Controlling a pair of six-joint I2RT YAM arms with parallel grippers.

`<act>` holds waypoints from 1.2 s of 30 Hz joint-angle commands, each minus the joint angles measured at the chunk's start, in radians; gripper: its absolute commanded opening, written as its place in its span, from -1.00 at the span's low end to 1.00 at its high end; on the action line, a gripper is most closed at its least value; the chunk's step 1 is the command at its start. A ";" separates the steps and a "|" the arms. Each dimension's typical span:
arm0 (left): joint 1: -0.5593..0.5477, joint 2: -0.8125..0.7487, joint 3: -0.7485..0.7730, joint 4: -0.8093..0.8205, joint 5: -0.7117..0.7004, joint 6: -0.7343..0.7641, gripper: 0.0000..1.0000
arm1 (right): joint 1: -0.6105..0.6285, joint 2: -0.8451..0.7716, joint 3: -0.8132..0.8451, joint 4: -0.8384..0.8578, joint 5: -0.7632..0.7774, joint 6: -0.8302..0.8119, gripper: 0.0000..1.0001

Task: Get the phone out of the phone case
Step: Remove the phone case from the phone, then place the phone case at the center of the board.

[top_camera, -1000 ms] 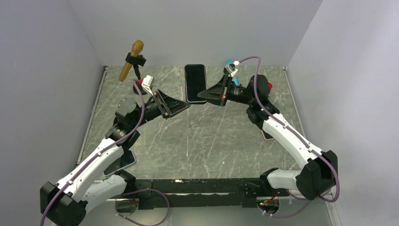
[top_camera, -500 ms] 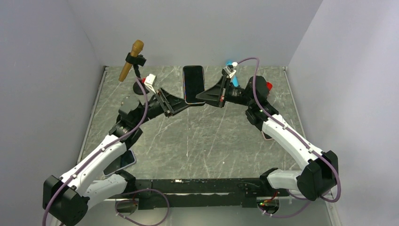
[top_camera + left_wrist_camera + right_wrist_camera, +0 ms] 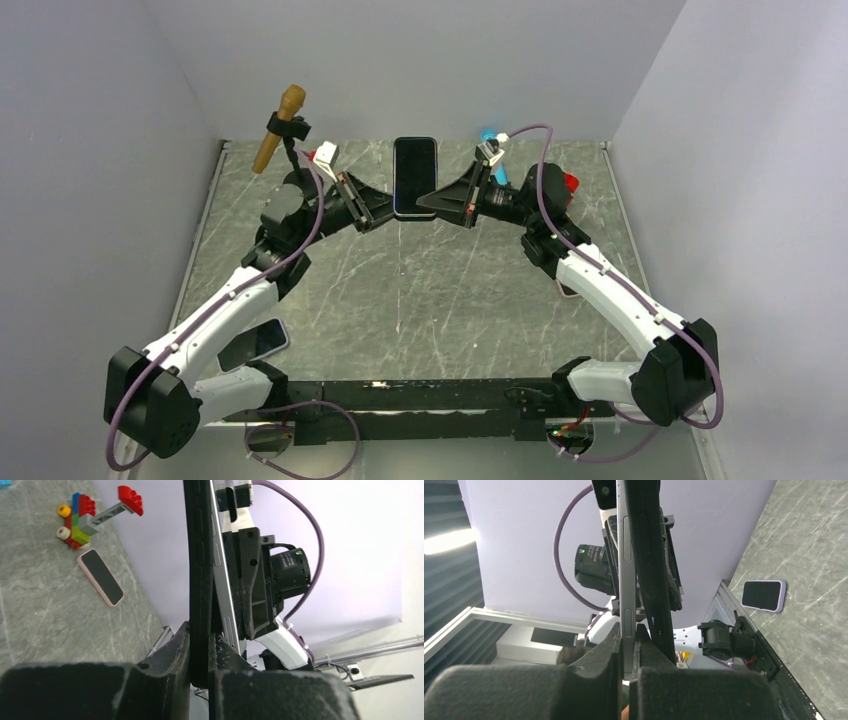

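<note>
Left arm has reached farther back, and the left gripper (image 3: 385, 209) now pinches the edge of the black phone case (image 3: 200, 580). The right gripper (image 3: 426, 203) squeezes the silver phone (image 3: 626, 555). Both hold it up over the back of the table (image 3: 420, 290). The case edge gapes a little from the phone.

A wooden handle (image 3: 278, 128) stands tilted in a black clamp (image 3: 291, 129) at the far left corner of the grey marbled desk (image 3: 430, 300). A phone in a lilac case (image 3: 254, 345) lies dark face up near the near left corner. Toward the far right corner sits a toy-brick build (image 3: 80, 522) of red, yellow, blue, green and grey pieces. A phone in a pink case (image 3: 100, 577) lies near it, not touching. A small blue object (image 3: 488, 135) shows at the far edge, too hidden to name.
</note>
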 commanded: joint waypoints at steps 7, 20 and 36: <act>0.002 0.029 0.256 -0.598 -0.326 0.187 -1.00 | 0.021 -0.013 -0.007 -0.208 -0.079 -0.271 -1.00; 0.013 0.139 0.172 -0.423 -0.356 0.250 -1.00 | -0.056 -0.096 0.019 -0.682 0.027 -0.597 -1.00; 0.044 0.927 0.660 -0.230 -0.145 0.246 -1.00 | -0.063 -0.390 0.120 -1.222 0.500 -0.739 -1.00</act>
